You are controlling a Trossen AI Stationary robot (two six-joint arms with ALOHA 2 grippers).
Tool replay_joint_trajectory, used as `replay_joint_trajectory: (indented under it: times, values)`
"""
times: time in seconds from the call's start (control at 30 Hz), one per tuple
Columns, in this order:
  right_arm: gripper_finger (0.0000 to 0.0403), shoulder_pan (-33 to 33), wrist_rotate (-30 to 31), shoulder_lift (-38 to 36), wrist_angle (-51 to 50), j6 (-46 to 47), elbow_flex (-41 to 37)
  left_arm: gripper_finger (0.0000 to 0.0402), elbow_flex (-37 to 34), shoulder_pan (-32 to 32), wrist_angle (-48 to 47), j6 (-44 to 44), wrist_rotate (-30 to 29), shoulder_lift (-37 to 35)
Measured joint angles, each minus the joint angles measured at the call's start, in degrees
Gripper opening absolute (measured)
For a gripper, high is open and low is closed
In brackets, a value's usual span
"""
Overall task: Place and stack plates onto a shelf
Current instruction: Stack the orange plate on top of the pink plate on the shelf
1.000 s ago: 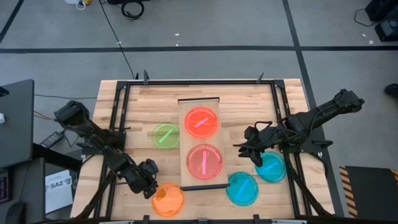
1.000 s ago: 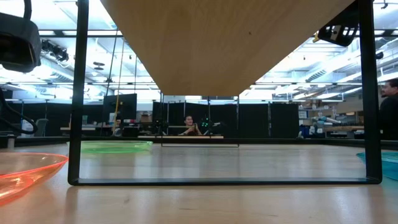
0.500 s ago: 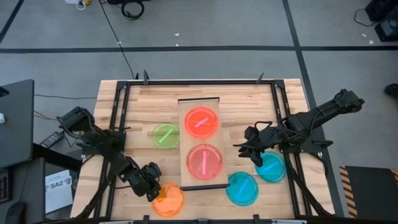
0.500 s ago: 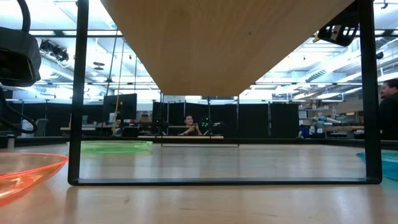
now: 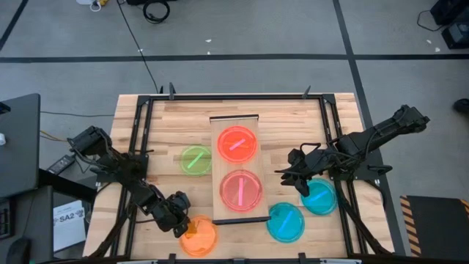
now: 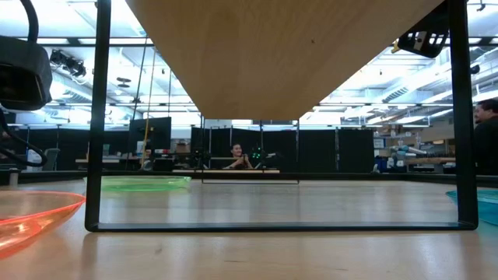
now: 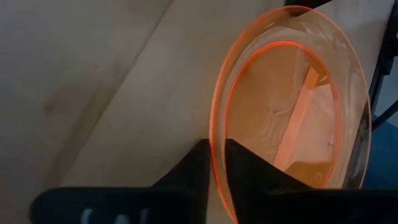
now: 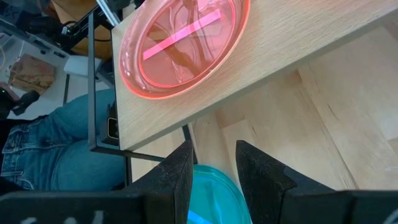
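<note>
The shelf (image 5: pixel 236 125) stands mid-table and carries a red-orange plate (image 5: pixel 237 144) and a pink plate (image 5: pixel 240 190). A green plate (image 5: pixel 196 160) lies on the table to its left. Two cyan plates (image 5: pixel 286 222) (image 5: pixel 319 196) lie to its right. An orange plate (image 5: pixel 199 237) lies at the near edge. My left gripper (image 5: pixel 185 222) is at that plate's left rim and shut on it. My right gripper (image 5: pixel 283 173) is open and empty, between the shelf and the cyan plates, over a cyan plate (image 8: pixel 214 190). My left gripper has the orange plate's rim (image 7: pixel 216 146) between its two fingers, one finger (image 7: pixel 245 171) inside the plate and one (image 7: pixel 196 165) outside. The fingers slant down from the table's left. The plate's underside rests on the table (image 6: pixel 31 214).
The shelf's thin dark frame (image 6: pixel 94 117) stands on the table at its near end, with room under the board. Black rails (image 5: pixel 139 139) run along both sides of the table. People (image 6: pixel 486 140) are in the room beyond, and a person's jeans (image 8: pixel 50 143) show past the shelf.
My left gripper has moved toward the table's near edge and slightly right, onto the orange plate's left rim. It then stayed there. The plates and my right arm have kept still.
</note>
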Motion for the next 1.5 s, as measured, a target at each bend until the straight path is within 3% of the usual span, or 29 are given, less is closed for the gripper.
replay_joint_trajectory:
  times: [0.2, 0.67, 1.07, 1.5]
  values:
    - [0.0129, 0.0, 0.0, 0.0, 0.0, 0.0, 0.0, 0.0008, 0.0, 0.0, 0.1, -0.1, 0.2, 0.1]
    - [0.0129, 0.0, 0.0, 0.0, 0.0, 0.0, 0.0, 0.0007, 1.4, 0.0, -0.7, 1.8, 5.0, -1.4]
    - [0.0129, 0.0, 0.0, 0.0, 0.0, 0.0, 0.0, 0.0007, 1.5, 0.0, -6.6, 1.9, 5.2, -10.7]
    - [0.0129, 0.0, 0.0, 0.0, 0.0, 0.0, 0.0, 0.0007, 1.5, 0.6, -8.7, 1.9, 8.4, -25.9]
